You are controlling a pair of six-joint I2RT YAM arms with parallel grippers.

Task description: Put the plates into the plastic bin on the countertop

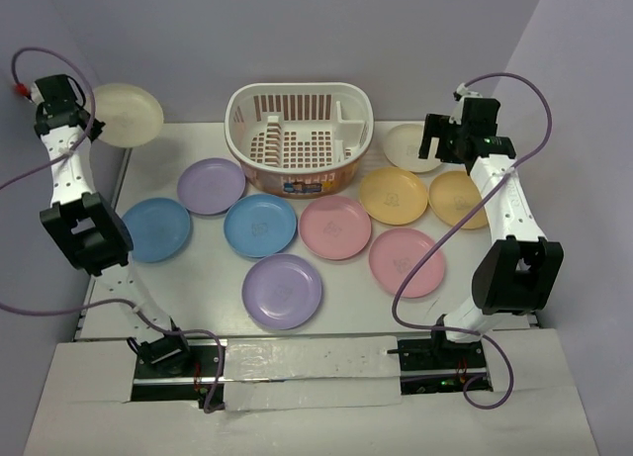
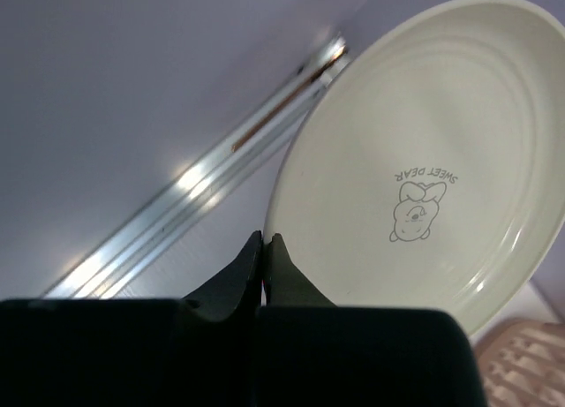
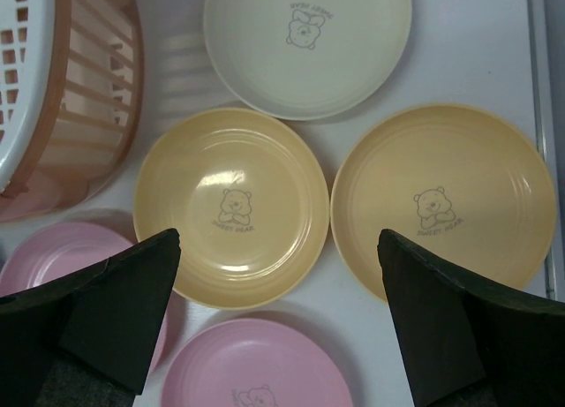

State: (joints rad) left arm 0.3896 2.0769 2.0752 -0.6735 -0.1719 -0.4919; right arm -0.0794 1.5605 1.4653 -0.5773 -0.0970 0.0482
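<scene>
Left gripper (image 1: 71, 108) pinched shut on the rim of a cream plate (image 1: 129, 115), holding it tilted in the air at the far-left corner.
Carrying the first plate is the step in hand: the plastic bin (image 1: 233, 115) looks empty, and nine plates lie on the countertop (image 1: 198, 288). Next, swing right over the bin and lower the plate between its dividers (image 1: 274, 130). Right gripper (image 3: 278, 239) hangs wide open, empty, above the yellow-orange plates (image 3: 225, 204).

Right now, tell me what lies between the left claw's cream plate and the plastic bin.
Bare countertop only, between cream plate and plastic bin, in top view.
</scene>
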